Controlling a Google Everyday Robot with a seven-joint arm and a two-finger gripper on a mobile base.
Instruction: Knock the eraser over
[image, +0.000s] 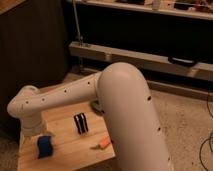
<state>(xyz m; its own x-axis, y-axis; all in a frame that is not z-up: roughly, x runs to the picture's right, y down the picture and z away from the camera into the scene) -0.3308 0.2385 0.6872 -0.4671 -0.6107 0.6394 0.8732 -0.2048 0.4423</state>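
The eraser (81, 123) stands upright near the middle of the desk (70, 152), so the task is not done. The gripper (34, 132) hangs low by the left edge, just behind the blue pad (45, 146), apart from the eraser; I cannot tell if it is open or closed. I judge it is kept low so that a sideways sweep can tip the thin block. The carrot (104, 143) lies by the front edge.

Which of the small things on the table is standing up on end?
The eraser, the black block with pale stripes, stands upright; the orange carrot lies flat. The gripper hangs at the left, by the blue pad.
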